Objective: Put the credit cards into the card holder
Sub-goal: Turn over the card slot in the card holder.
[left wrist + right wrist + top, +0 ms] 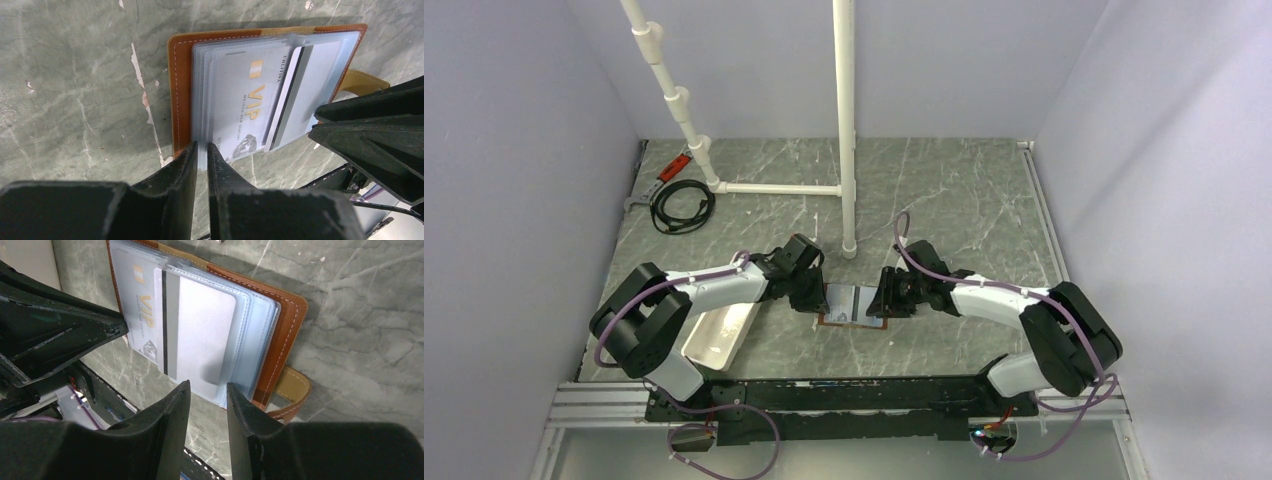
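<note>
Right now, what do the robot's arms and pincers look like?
The left arm and right arm have white shells, black joints. A purple cable loops along each. The left pincer and right pincer are matte black, with two tapering wedge-shaped fingers.

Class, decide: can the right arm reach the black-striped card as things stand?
Likely yes: the right gripper stands open beside the striped card, nothing between; the left gripper pinches a sleeve at the opposite edge.
</note>
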You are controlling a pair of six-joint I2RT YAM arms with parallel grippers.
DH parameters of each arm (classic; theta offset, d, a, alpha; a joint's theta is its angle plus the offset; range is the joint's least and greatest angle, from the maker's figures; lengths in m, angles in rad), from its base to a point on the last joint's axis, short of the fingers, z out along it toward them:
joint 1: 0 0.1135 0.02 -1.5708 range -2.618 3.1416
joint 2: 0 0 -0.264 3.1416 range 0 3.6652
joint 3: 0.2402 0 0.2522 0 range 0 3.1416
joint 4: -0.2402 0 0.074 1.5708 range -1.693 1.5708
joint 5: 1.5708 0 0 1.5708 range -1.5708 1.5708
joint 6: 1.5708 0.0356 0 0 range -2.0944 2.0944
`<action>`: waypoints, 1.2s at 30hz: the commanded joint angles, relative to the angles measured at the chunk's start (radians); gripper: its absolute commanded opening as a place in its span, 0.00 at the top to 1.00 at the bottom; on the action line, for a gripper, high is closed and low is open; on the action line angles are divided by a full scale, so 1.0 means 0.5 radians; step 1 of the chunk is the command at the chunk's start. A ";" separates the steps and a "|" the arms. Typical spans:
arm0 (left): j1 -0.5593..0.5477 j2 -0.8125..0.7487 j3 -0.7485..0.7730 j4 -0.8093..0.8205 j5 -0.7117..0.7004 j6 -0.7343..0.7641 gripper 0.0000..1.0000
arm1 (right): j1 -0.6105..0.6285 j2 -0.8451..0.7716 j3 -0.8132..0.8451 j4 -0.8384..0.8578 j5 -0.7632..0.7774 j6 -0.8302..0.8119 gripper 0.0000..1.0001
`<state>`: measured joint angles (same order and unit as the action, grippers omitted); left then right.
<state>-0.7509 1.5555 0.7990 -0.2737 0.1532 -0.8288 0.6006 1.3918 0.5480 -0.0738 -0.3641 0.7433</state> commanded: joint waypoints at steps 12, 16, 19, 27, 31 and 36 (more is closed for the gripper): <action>0.000 0.054 -0.085 0.106 0.033 -0.051 0.85 | -0.005 0.149 0.022 0.411 -0.258 0.061 0.55; 0.001 0.046 -0.089 0.106 0.038 -0.048 0.85 | -0.005 0.155 0.009 0.536 -0.348 0.120 0.52; -0.001 0.032 -0.094 0.109 0.036 -0.050 0.85 | -0.005 0.141 -0.006 0.636 -0.408 0.167 0.52; 0.002 0.027 -0.093 0.117 0.040 -0.051 0.85 | -0.003 0.085 -0.011 0.781 -0.512 0.235 0.51; 0.001 0.021 -0.086 0.122 0.052 -0.047 0.85 | -0.002 0.081 -0.010 0.795 -0.541 0.248 0.51; 0.000 -0.049 -0.018 0.051 0.082 -0.006 0.84 | -0.002 0.058 0.006 0.588 -0.407 0.166 0.51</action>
<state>-0.7452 1.5539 0.7723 -0.2256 0.1802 -0.8516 0.5961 1.4593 0.5316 0.2176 -0.5789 0.8455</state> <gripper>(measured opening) 0.156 0.495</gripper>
